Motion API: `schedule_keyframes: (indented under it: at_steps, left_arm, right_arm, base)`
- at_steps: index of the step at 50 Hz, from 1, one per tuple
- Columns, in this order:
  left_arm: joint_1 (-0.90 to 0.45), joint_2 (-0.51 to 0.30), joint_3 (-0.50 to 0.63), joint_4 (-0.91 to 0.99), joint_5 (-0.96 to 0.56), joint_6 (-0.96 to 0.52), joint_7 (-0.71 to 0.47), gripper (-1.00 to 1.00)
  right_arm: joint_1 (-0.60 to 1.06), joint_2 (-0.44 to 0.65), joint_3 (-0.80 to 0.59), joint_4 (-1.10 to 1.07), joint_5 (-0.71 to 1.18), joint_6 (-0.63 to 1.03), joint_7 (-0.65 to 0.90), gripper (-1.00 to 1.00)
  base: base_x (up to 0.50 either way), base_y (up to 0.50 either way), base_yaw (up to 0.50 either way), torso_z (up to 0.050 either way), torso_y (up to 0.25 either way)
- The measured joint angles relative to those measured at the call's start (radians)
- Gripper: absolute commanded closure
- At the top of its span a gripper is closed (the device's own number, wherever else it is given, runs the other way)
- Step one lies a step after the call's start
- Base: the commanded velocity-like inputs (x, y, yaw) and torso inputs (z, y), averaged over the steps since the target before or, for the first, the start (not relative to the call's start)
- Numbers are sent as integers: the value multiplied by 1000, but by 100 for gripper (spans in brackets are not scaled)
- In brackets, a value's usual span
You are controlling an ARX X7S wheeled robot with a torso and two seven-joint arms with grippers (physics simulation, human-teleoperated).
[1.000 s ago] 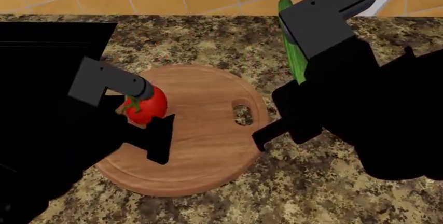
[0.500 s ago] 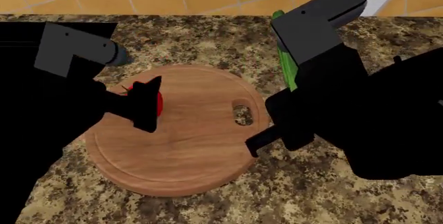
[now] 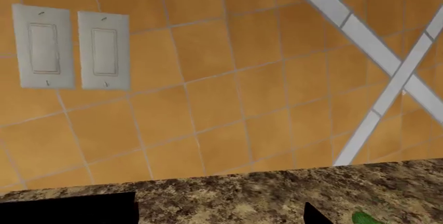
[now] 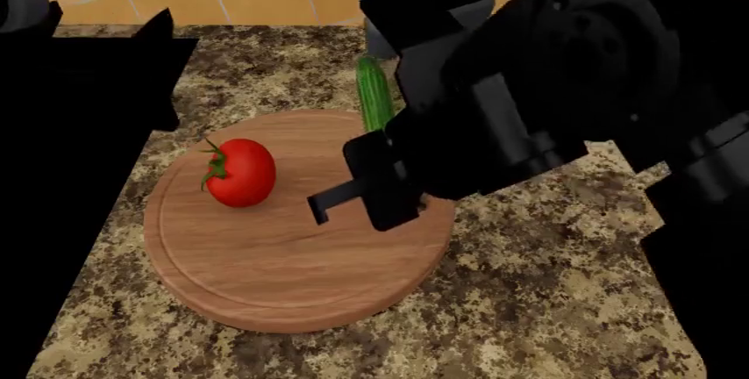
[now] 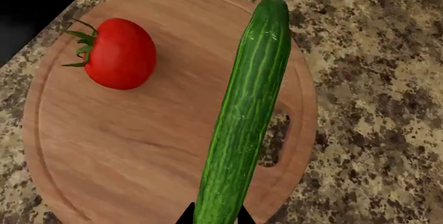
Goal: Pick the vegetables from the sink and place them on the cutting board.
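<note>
My arms [image 4: 562, 89] are matte black and blocky, with a dark grey boxy link and what may be small screws.

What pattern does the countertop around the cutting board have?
Speckled brown, tan and black granite countertop, seen best in the right wrist view beside the cutting board.

countertop [image 4: 550, 309]: speckled granite | cutting board [image 4: 293, 274] flat on it | sink [image 4: 47, 221] seemingly at left

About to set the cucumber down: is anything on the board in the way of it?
Nothing visible blocks it. The round red tomato sits apart to one side of the round wooden cutting board; the slim green cucumber, held by the right gripper, hangs over bare wood near the handle hole.
</note>
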Motion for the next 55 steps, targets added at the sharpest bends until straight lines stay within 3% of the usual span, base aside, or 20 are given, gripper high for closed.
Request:
schedule_keyframes:
  at_steps: [19, 50, 51, 55]
  left_arm:
    - [44, -15, -13, 59, -8, 24, -15, -100]
    - [76, -28, -3, 61, -14, 47, -17, -100]
    - [77, -28, -3, 62, -14, 47, -18, -100]
    - [78, -30, -3, 63, -17, 47, -19, -100]
  right_arm:
    - [35, -199, -187, 281, -152, 12, -353, 100]
    - [-5, -255, -263, 369, -202, -26, -484, 100]
    - [-6, -254, -262, 368, -201, -27, -483, -100]
    - [-6, -255, -244, 356, -162, -23, -493, -100]
  base:
    - [0, 0, 0, 0, 0]
    - [0, 0, 0, 0, 0]
    - [0, 0, 0, 0, 0]
    - [3, 1, 1, 0, 0]
